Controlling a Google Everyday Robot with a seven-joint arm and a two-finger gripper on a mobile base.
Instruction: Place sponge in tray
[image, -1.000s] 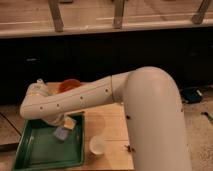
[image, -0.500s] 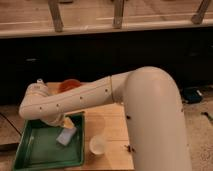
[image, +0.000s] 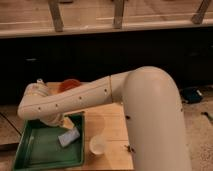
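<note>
Wooden table (image: 112, 132) under dim light, dark cabinet front (image: 100, 55) behind, pale counter with metal posts (image: 55, 15) above. Lying flat in green tray (image: 30, 152): sponge (image: 69, 137), small blue-grey pad with a lighter edge, near the tray's right rim, slightly askew. Just right of tray: white cup (image: 96, 145). Behind the arm: orange bowl (image: 69, 85), partly covered. Big white arm (image: 100, 95) reaching left across the table, filling the right of view. Gripper (image: 54, 120) low over the tray's back part, just above and left of sponge, mostly hidden under the arm; open or shut, cannot tell. Tray's near edge just in view below.
</note>
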